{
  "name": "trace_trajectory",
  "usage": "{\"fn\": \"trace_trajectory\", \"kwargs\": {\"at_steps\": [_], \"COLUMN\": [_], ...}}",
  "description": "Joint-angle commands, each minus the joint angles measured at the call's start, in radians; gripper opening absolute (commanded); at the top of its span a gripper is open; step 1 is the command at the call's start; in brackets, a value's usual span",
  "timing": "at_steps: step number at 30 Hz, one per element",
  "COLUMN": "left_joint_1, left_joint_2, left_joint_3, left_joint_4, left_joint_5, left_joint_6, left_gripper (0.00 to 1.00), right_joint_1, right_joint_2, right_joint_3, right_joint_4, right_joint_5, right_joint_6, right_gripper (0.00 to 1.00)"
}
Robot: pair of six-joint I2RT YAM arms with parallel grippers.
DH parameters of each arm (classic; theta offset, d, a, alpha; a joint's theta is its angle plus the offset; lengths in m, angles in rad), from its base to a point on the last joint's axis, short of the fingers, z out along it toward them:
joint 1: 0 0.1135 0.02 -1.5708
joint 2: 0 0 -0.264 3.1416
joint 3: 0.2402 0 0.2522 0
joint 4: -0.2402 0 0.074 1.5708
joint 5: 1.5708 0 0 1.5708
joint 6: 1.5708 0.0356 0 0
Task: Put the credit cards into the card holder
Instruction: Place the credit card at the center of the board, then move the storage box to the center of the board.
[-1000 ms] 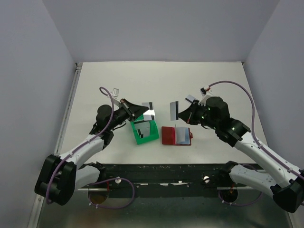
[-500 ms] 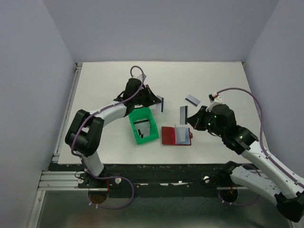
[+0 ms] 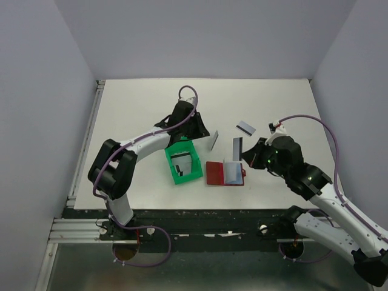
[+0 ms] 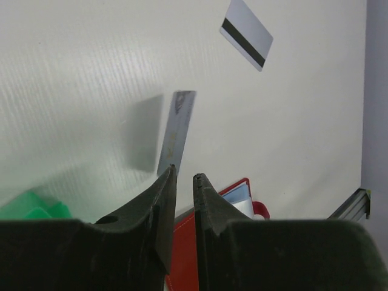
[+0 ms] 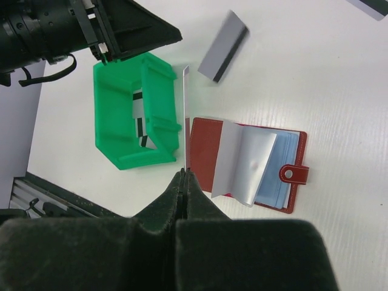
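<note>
right gripper (image 5: 183, 173): fingers pressed together on a thin silvery plastic card (image 5: 183, 115), held edge-on close by the open dark red folding card holder (image 5: 203, 142) | left gripper (image 4: 185, 179): fingers slightly apart, empty; blurred grey striped card (image 4: 176, 130) is falling beyond the holder | tip: align the card edge with a pale blue pocket (image 5: 273, 176), lower slowly, and let go only once it is seated

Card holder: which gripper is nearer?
Right. The right gripper, shut on a credit card, hangs close by the far edge of the card holder. The left gripper is farther off, beyond the far corner of the green tray.
</note>
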Motion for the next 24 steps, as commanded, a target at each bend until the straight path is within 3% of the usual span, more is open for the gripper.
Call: {"fn": "trace_trajectory", "kwargs": {"at_steps": [1,13,24], "left_joint_1": [0.005,0.000,0.002], "left_joint_2": [-0.033,-0.216,-0.248], "left_joint_3": [-0.037,-0.177,-0.206], "left_joint_4": [-0.068,-0.163,-0.250], "left_joint_5": [-0.100,-0.227,-0.330], "left_joint_6": [0.035,0.047,0.084], "left_gripper": [0.30,0.36,0.41], "right_joint_1": [-0.004,-0.005,-0.004], "right_joint_2": [-0.017,-0.025,-0.019], "right_joint_3": [-0.017,-0.030,-0.036], "right_joint_4": [-0.030,-0.028,-0.022], "right_joint_5": [0.028,0.031,0.031], "right_joint_6": [-0.016,-0.018,-0.027], "right_gripper": [0.00,0.00,0.00]}}
